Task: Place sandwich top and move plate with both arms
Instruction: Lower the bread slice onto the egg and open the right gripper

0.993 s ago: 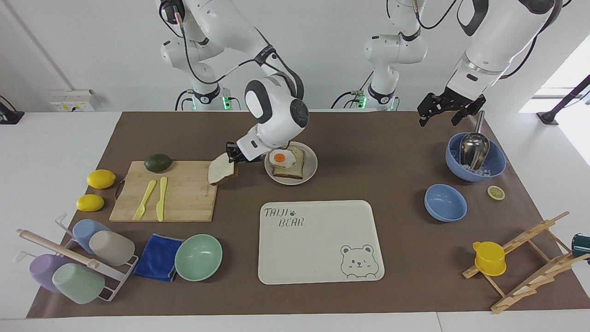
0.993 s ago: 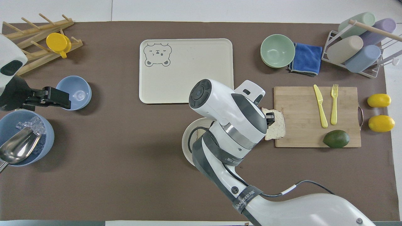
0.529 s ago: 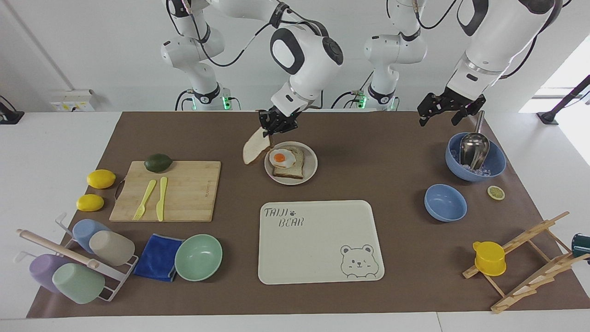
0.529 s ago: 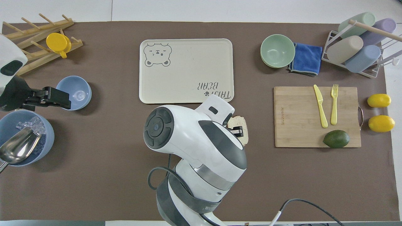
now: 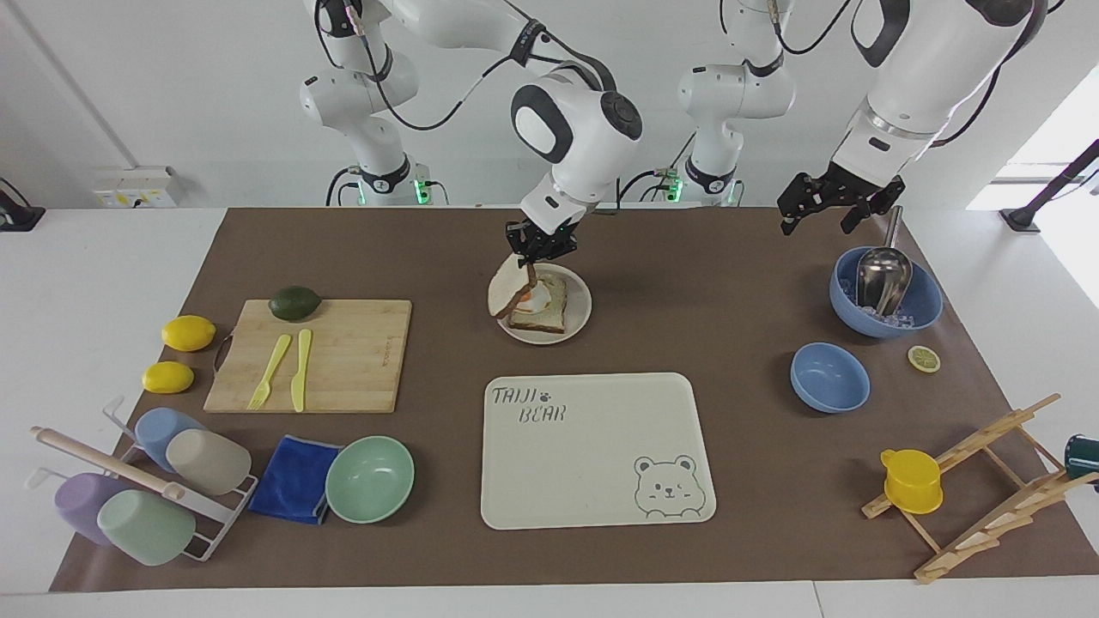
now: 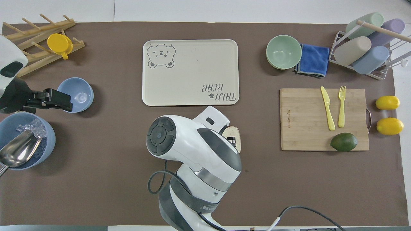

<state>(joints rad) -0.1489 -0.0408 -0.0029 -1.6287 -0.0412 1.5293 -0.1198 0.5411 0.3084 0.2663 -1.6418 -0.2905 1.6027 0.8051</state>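
My right gripper (image 5: 537,249) is shut on the sandwich top (image 5: 507,287), a slice of light brown bread with a darker crust. The slice hangs tilted over the plate (image 5: 577,314) and partly covers the bread slice with the fried egg (image 5: 543,307) that lies on it. In the overhead view the right arm hides the plate and only an edge of the sandwich top (image 6: 237,136) shows by the right gripper (image 6: 231,140). My left gripper (image 5: 828,204) waits in the air over the small blue bowl; it also shows in the overhead view (image 6: 49,98).
A cream bear-printed tray (image 5: 594,448) lies farther from the robots than the plate. A wooden cutting board (image 5: 361,360) with a yellow fork, knife and an avocado (image 5: 294,302) lies toward the right arm's end. A small blue bowl (image 5: 829,377) and a mint green bowl (image 5: 370,478) stand on the mat.
My right gripper lifted the sandwich top a little higher and carried it over the plate. The left arm has not moved.
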